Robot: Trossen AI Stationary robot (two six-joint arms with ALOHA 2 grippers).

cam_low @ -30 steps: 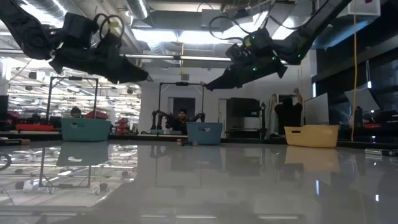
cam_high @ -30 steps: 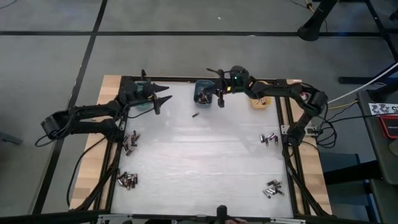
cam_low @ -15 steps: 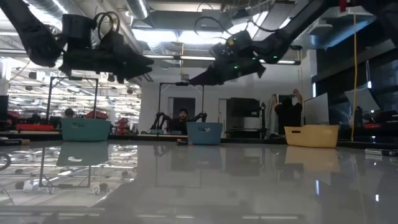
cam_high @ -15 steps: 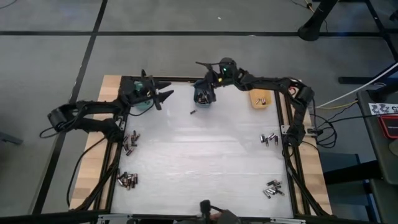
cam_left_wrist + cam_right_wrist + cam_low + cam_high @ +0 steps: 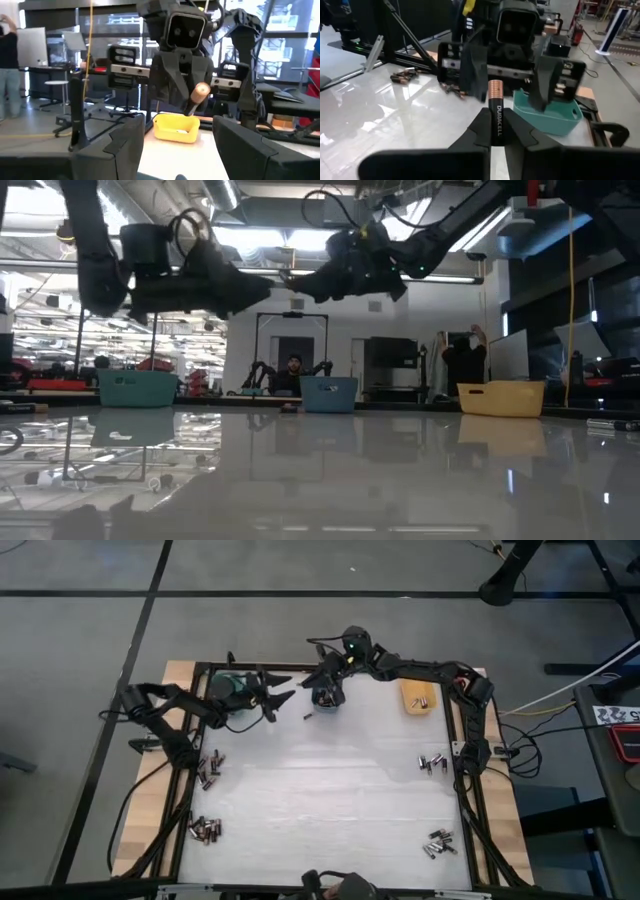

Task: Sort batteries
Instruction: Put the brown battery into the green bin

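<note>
A black, copper-capped battery [image 5: 495, 112] is pinched roughly level in the right hand [image 5: 313, 678], raised just beside the blue bin [image 5: 328, 693]; the left hand [image 5: 277, 697] is spread wide, grasping nothing, facing it on the teal bin's [image 5: 236, 690] side; a handover seems intended. The smooth cylinder could slip from the narrow grip, or be knocked loose if the hands meet off-line. Other batteries [image 5: 204, 830] lie in clusters on the glossy worktop [image 5: 320, 800], well away from the blue bin.
</note>
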